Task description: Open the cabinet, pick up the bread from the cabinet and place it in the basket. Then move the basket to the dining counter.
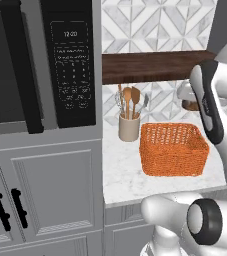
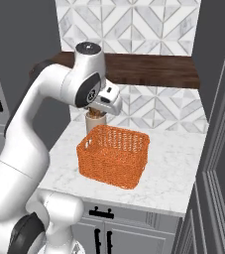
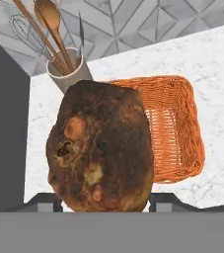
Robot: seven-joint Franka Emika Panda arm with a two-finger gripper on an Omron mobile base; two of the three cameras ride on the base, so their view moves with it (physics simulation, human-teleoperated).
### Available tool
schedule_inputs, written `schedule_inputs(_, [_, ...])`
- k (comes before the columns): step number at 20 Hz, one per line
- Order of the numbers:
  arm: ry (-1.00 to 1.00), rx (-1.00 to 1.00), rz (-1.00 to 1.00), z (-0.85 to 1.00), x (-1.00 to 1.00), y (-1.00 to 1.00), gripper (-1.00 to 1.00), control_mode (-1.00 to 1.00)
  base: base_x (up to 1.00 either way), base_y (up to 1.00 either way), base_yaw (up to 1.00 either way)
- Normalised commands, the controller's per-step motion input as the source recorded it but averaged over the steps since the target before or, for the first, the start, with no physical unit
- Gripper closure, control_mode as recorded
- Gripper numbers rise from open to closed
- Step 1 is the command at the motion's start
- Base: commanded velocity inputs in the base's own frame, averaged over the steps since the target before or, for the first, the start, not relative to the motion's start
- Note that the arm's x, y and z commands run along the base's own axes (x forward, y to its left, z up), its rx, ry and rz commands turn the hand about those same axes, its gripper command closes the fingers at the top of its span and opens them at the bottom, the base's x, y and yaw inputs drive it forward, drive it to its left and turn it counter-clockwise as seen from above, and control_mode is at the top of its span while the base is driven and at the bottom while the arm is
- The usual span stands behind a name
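Bread [image 3: 99, 147] grasped in pincer [image 3: 101, 201], dark-brown and crusty, seated between the two fingertips [image 3: 43, 201] at the bottom of the hand view; jaws clenched on its sides. Held in the air above the worktop [image 3: 212, 64], over the left part of the basket [image 3: 175, 128] as seen in the hand view. Basket interior bare where visible; part of it hidden behind the bread.

Basket orange, woven, rectangular, standing upright on the marble worktop [image 1: 122, 180] in the left base view [image 1: 174, 149], just right of the crock [image 1: 129, 127]. Crock beige, holding wooden spoons [image 1: 131, 100] and a whisk [image 3: 27, 32], set against the tiled wall [image 1: 155, 22]. Crock and basket close together, possibly touching; gap not resolvable in either base view.

Right base view: arm [image 2: 44, 114] bent over the worktop [image 2: 173, 168], wrist directly above the far left corner of the basket [image 2: 113, 155]. Crock [image 2: 94, 123] partly hidden behind the wrist. Pincer itself masked by the wrist housing in this view.

Dark wooden shelf [image 1: 150, 66] mounted above the worktop, across the tiled wall. Microwave [image 1: 40, 62] to the left, black door and keypad, display lit. Grey cabinet doors [image 1: 50, 192] beneath it, shut, with black handles [image 1: 7, 210]. Further grey drawer front with black handle [image 2: 101, 214] beneath the worktop edge. Tall grey panel [image 2: 223, 124] at the right.
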Motion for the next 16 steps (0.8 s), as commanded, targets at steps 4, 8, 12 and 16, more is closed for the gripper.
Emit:
schedule_inputs(4, [0.33,0.00,0.00,-0.64,-0.08,-0.15,1.00,-1.00,0.00,0.00,0.00])
schedule_inputs(8, [0.25,0.00,0.01,-0.44,0.15,-0.21,1.00,-1.00,0.00,0.00,0.00])
schedule_inputs(12, [0.13,0.00,0.05,-0.46,0.36,-0.30,1.00,-1.00,0.00,0.00,0.00])
schedule_inputs(16, [0.09,0.00,0.08,-0.68,0.34,-0.30,1.00,-1.00,0.00,0.00,0.00])
